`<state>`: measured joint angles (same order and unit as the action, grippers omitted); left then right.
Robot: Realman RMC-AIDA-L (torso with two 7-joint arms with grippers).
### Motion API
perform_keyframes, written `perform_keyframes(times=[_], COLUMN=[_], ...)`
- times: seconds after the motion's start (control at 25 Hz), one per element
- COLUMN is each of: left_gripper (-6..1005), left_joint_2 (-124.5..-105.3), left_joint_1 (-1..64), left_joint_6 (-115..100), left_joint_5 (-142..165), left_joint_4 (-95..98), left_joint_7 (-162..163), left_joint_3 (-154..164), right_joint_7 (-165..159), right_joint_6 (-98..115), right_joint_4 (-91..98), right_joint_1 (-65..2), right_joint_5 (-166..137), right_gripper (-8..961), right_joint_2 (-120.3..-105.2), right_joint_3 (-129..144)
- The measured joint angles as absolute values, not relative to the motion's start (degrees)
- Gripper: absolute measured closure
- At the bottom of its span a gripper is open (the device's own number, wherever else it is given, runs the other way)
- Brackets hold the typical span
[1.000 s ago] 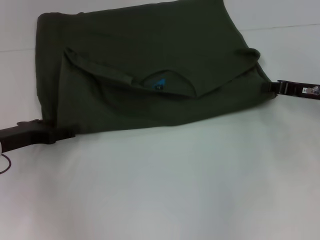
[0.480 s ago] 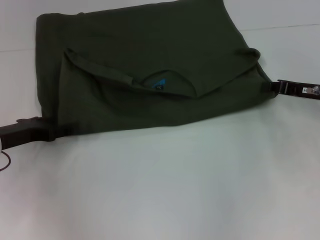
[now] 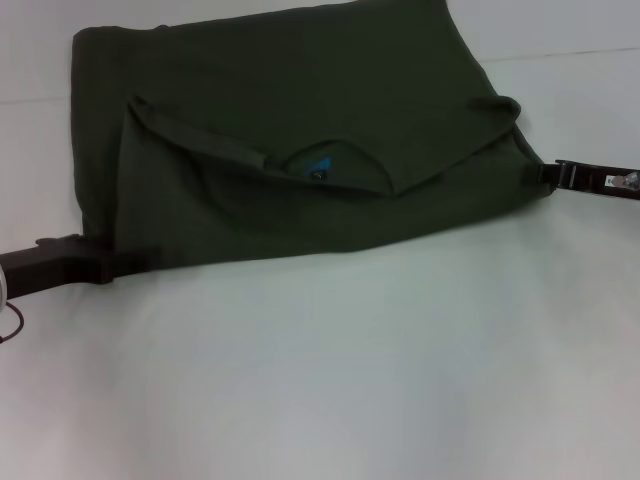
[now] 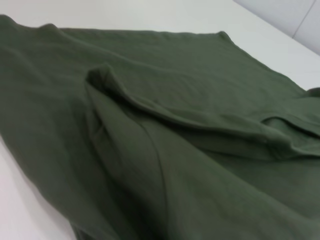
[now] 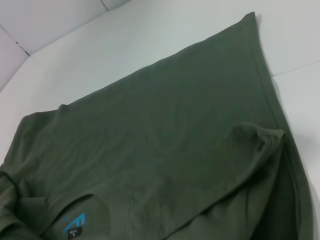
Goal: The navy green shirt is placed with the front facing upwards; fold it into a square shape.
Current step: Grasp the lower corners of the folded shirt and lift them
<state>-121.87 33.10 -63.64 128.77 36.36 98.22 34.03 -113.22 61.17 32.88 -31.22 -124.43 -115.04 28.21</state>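
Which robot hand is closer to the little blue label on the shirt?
Probably the left, but only narrowly. The left gripper sits at the navy green shirt's near left corner; the right gripper touches its right edge, across from the blue label.

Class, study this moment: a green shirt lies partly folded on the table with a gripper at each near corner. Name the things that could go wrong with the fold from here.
1. The shirt lies skewed on the table, so the next fold may come out crooked rather than square.
2. The folded-in sleeves leave raised ridges, which could be pressed into creases.
3. The left gripper and right gripper sit at the very edges, so a corner could slip free when lifted.
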Motion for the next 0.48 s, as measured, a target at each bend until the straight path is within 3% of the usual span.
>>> perform_keyframes(times=[0.48], left_gripper=[207], left_joint_2=[-121.84], left_joint_1=[33.3], left_joint_6=[-66.1], left_joint_5=[129.1], left_joint_4=[36.2], left_joint_7=[98.5], left_joint_3=[34.4], right_joint_7=[-113.3], right_joint_6=[61.2], right_joint_4=[33.0], right_joint_1=[-31.4], right_joint_5=[-124.5], right_gripper=[921], right_joint_2=[-115.04], right_joint_3=[28.2])
